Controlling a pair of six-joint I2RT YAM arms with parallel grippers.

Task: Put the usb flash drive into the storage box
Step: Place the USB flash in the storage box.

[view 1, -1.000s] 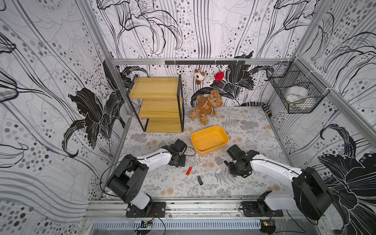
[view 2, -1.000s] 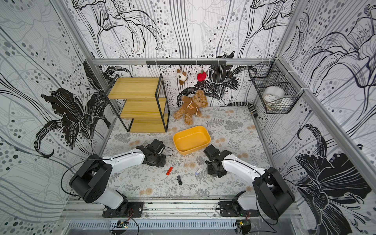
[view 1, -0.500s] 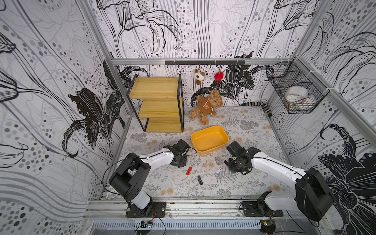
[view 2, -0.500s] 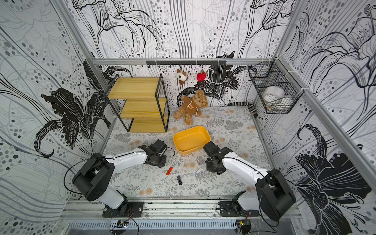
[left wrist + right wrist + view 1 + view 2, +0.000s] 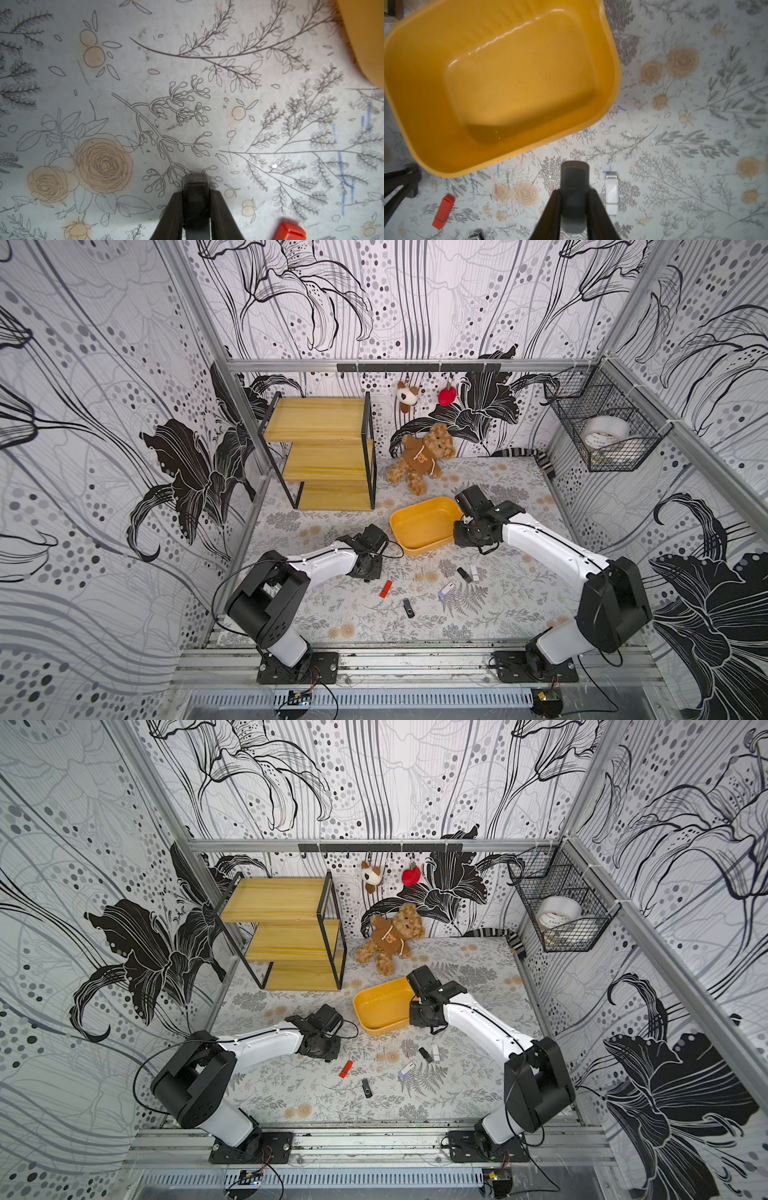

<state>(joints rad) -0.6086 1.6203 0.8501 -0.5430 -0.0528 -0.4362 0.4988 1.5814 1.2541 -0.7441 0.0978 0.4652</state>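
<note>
Your right claw [image 5: 574, 187] is pinched shut, with a dark blurry lump between the tips that you can't tell from its own pads. It hangs just off the rim of the yellow box [image 5: 508, 150], white flash drive [image 5: 611, 194] right beside it. The red flash drive [image 5: 443, 209] and a black flash drive [image 5: 408, 608] lie on the mat [image 5: 675, 166] further out, all outside the box. That arm reaches forward, wrist bent down at the box's end, while your left claw [image 5: 195, 187] looks closed too, pointing at the mat by the box's corner.
</note>
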